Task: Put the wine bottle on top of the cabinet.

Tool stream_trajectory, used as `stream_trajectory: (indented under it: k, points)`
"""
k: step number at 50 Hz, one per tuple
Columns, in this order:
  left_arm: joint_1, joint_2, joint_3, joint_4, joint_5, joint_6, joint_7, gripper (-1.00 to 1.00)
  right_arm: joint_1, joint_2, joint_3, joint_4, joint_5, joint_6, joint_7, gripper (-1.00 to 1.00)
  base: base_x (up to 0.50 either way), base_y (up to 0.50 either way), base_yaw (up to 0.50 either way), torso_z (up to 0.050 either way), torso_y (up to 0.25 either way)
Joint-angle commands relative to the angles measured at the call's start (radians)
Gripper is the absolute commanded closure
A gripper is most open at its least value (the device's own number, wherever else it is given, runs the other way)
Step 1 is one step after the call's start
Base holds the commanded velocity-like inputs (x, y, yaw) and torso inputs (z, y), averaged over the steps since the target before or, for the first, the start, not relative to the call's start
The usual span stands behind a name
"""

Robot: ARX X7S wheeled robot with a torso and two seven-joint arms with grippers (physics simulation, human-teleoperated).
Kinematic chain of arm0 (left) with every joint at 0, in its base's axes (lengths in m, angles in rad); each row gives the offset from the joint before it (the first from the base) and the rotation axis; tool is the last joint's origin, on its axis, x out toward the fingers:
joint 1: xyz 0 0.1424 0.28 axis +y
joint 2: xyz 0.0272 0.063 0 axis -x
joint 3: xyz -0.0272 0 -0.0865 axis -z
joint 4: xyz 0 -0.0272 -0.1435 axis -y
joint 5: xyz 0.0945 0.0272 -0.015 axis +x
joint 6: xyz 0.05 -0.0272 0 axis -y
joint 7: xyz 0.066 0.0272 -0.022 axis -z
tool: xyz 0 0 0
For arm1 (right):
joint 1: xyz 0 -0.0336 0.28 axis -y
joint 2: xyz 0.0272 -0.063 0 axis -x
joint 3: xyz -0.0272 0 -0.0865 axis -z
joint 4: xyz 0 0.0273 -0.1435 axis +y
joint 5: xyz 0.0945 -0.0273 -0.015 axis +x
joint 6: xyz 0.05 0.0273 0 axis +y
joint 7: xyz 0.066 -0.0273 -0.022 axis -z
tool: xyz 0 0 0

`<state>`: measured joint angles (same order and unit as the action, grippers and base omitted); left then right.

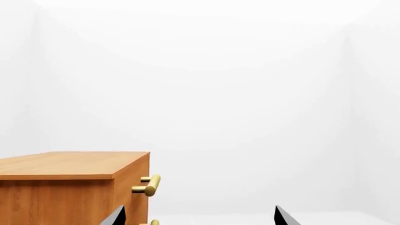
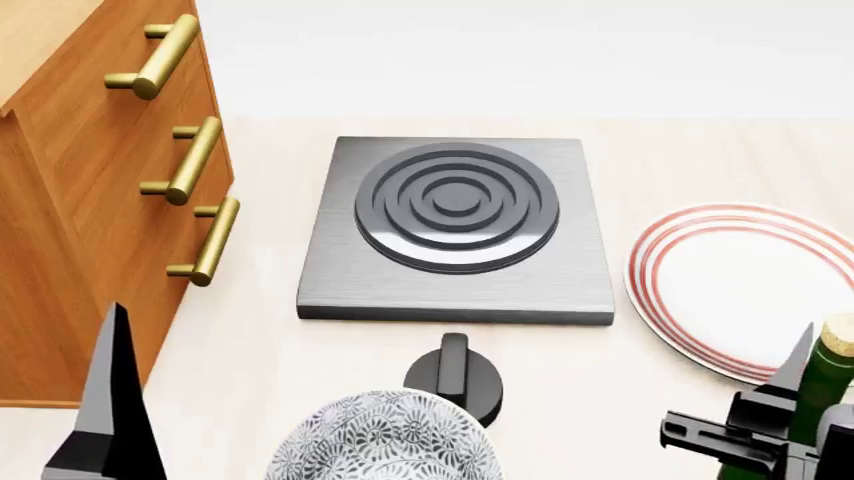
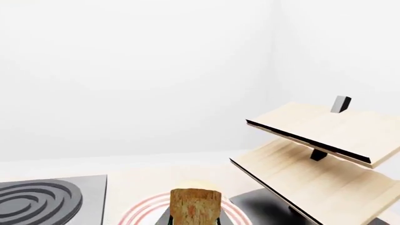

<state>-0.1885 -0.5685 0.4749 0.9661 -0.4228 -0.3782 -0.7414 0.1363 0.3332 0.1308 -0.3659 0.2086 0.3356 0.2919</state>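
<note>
The wine bottle [image 2: 837, 368] stands at the near right edge of the head view, with a dark green neck and a tan cork. In the right wrist view the cork [image 3: 196, 206] sits between the fingers. My right gripper [image 2: 817, 385] is shut on the bottle's neck. The orange-brown cabinet [image 2: 74, 200] with brass bar handles stands at the far left. Its flat top shows in the left wrist view [image 1: 69, 164]. My left gripper [image 1: 200, 218] is open and empty near the cabinet's front, and one dark finger [image 2: 114, 410] shows in the head view.
A grey stove plate [image 2: 454, 230] lies in the middle. A red-rimmed white plate [image 2: 741, 280] lies at the right. A patterned bowl [image 2: 387, 445] and a black knob [image 2: 455, 375] are near the front. A pale wooden rack [image 3: 312, 140] stands to the right.
</note>
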Motion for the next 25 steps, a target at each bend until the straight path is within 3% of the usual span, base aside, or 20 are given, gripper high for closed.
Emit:
stream_trajectory:
  k: [1,11,18,25]
  points:
    - [-0.001,-0.004,0.002,0.001,-0.002,0.001,-0.005,-1.00,-0.001,0.003,-0.009,0.004,-0.006,0.003,-0.001,1.00,0.00,0.00,0.00,0.000,0.000]
    - [-0.002,-0.007,0.005,-0.001,-0.003,0.005,-0.007,-1.00,0.007,0.010,-0.015,-0.003,-0.003,0.011,-0.003,1.00,0.00,0.00,0.00,0.000,0.000]
    - [-0.003,-0.008,0.009,-0.001,-0.003,0.005,-0.009,-1.00,0.061,0.052,-0.004,-0.097,0.022,0.122,0.001,1.00,0.00,0.00,0.00,0.000,0.000]
    - [-0.003,-0.009,0.015,-0.006,-0.002,0.007,-0.008,-1.00,0.226,0.101,-0.026,-0.189,0.046,0.279,0.002,1.00,0.00,0.00,0.00,0.000,0.000]
